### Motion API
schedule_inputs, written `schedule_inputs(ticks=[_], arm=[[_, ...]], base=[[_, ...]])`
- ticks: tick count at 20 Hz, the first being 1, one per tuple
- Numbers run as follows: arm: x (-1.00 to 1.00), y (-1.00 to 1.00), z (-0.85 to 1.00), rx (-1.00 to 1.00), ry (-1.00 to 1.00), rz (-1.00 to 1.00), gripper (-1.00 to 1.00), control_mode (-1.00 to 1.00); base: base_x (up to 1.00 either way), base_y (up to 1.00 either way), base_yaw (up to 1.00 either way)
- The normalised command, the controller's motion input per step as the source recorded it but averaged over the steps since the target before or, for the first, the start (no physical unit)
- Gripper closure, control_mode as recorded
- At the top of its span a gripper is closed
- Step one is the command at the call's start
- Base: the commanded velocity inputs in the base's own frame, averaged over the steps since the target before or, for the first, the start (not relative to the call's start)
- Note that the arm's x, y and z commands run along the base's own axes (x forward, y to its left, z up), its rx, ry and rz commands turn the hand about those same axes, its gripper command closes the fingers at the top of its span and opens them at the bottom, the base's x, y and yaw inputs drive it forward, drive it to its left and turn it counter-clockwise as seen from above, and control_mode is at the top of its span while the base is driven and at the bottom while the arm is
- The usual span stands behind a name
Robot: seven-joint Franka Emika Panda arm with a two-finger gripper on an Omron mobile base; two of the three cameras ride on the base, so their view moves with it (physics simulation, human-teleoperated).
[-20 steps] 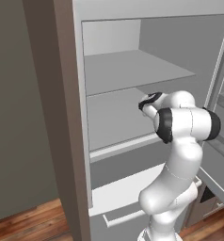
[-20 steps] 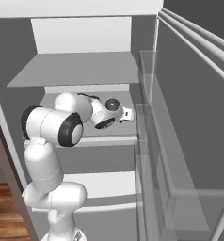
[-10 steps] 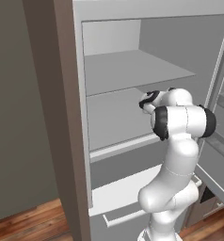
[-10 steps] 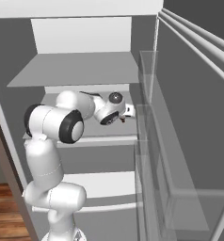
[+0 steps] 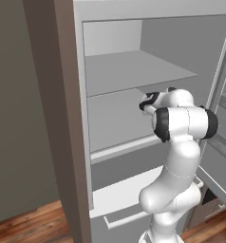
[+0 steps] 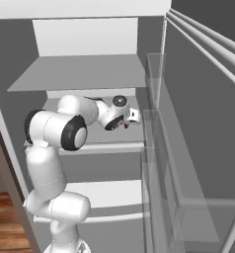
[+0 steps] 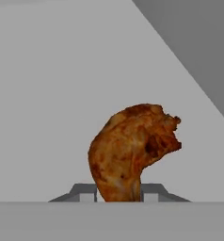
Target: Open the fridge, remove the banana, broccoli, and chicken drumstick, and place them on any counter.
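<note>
You see the fridge [image 6: 90,34] standing open, its grey shelves bare near the top. The white arm reaches in over the middle shelf [image 6: 90,143], the tool [image 6: 127,123] low above it near the clear door bins, a small reddish bit at its tip.

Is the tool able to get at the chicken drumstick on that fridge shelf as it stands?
Probably yes: in the hand view the chicken drumstick sits with its narrow end between the tool fingertips, which flank it closely. Nothing stands between them, and the fridge shelf around it is bare.
</note>
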Motion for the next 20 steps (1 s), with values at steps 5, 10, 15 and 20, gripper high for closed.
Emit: schedule_inputs(ticks=[5,10,15,20], arm=[[-0.8,0.42,-0.49,0.0,-0.02,0.0,1.0,-1.0],[-1.0,0.11,0.02,0.0,0.0,0.0,1.0,-1.0],[-0.99,0.02,0.57,0.0,0.0,0.01,1.0,-1.0],[-0.96,0.0,1.0,0.0,0.01,0.02,1.0,-1.0]], base=[[0.0,0.0,0.0],[0.0,0.0,0.0],[0.0,0.0,0.0],[0.0,0.0,0.0]])
